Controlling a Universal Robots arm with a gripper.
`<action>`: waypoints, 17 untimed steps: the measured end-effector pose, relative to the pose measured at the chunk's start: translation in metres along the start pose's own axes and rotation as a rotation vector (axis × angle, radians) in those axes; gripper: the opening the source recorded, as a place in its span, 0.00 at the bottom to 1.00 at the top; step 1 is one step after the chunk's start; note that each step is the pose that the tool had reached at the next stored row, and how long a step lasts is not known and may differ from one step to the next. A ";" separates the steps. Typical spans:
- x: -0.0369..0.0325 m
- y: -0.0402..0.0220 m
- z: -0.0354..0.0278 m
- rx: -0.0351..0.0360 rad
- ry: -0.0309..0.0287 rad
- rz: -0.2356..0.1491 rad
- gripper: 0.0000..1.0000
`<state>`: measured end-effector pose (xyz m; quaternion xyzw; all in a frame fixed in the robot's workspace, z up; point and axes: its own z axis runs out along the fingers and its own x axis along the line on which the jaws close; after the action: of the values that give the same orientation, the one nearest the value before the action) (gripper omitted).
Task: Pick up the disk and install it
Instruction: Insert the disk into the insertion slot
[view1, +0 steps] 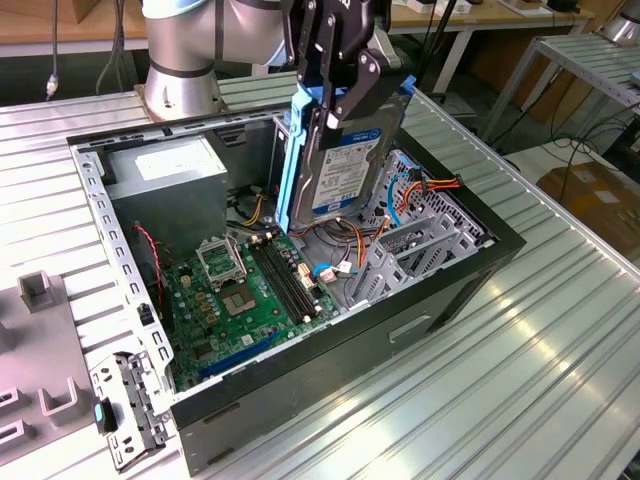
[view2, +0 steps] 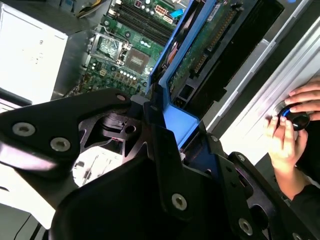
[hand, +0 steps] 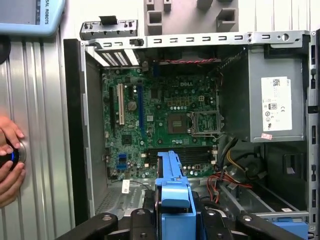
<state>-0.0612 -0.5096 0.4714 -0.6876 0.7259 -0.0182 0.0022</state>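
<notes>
Nearest us in the exterior view, we see the open computer case (view1: 420, 310) with its green motherboard (view1: 250, 290) lying bare. Above its middle the gripper (view1: 335, 95) pinches the disk (view1: 345, 165) by its top edge, so the disk hangs on edge, slightly tilted. Farther back, toward the exterior view's left, we see the grey power-supply box (view1: 165, 185).

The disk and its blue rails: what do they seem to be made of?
The disk looks like bare silver metal with a dull sheen, under a smooth white-and-blue label, probably paper or film. Its rails are likely moulded plastic: uniform bright blue, matte, with rounded edges.
</notes>
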 end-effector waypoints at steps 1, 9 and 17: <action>0.0046 -0.0008 0.0005 -0.0001 0.0002 0.000 0.37; 0.0122 -0.0209 0.0030 0.0000 0.0003 0.000 0.37; 0.0166 -0.0360 0.0065 -0.0001 0.0015 0.005 0.37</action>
<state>-0.0259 -0.5283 0.4663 -0.6858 0.7275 -0.0187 0.0016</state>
